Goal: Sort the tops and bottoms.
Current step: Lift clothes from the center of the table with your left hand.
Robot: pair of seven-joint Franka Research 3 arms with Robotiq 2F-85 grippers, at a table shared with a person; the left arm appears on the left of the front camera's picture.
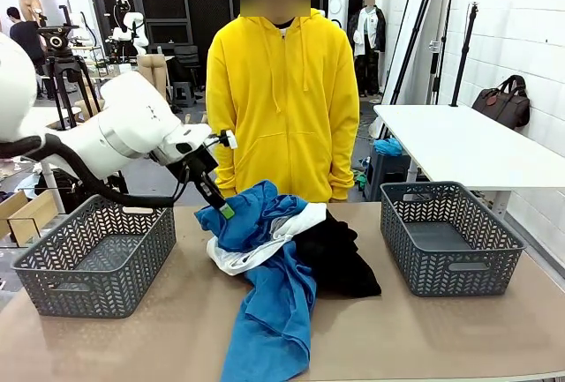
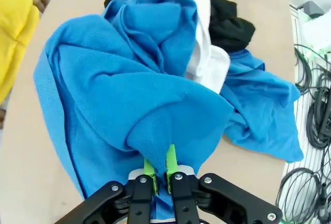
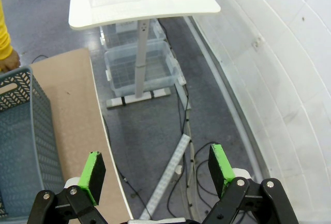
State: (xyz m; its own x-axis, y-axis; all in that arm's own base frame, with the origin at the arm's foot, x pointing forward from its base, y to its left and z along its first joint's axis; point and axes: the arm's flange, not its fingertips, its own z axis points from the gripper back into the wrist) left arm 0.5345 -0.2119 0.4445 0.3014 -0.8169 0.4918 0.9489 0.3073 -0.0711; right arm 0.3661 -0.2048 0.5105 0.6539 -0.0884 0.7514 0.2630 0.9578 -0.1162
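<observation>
Left gripper (image 1: 226, 210) is down at the far left edge of the pile, and its green pads (image 2: 170, 161) are pressed together on a fold of the blue top (image 2: 129, 94). That is a firm pinch on the cloth. The pile sits mid-table (image 1: 441, 338), between 2 grey baskets. The blue top (image 1: 252, 214) lies bunched on the heap, with the white shirt (image 1: 265, 245) tucked just under and beside it. The black bottoms (image 1: 340, 258) lie on the right of the heap, touching the white shirt. A second blue top (image 1: 274, 320) trails from the pile toward the near edge.

The left basket (image 1: 132, 258) and the right basket (image 1: 446, 267) each stand well apart from the clothes. The person (image 1: 282, 100), in a yellow hoodie, stands at the far side.

Right gripper (image 3: 158, 169) hangs with its jaws spread wide, gripping nothing, over the floor just past the table edge beside the right basket (image 3: 20, 146).
</observation>
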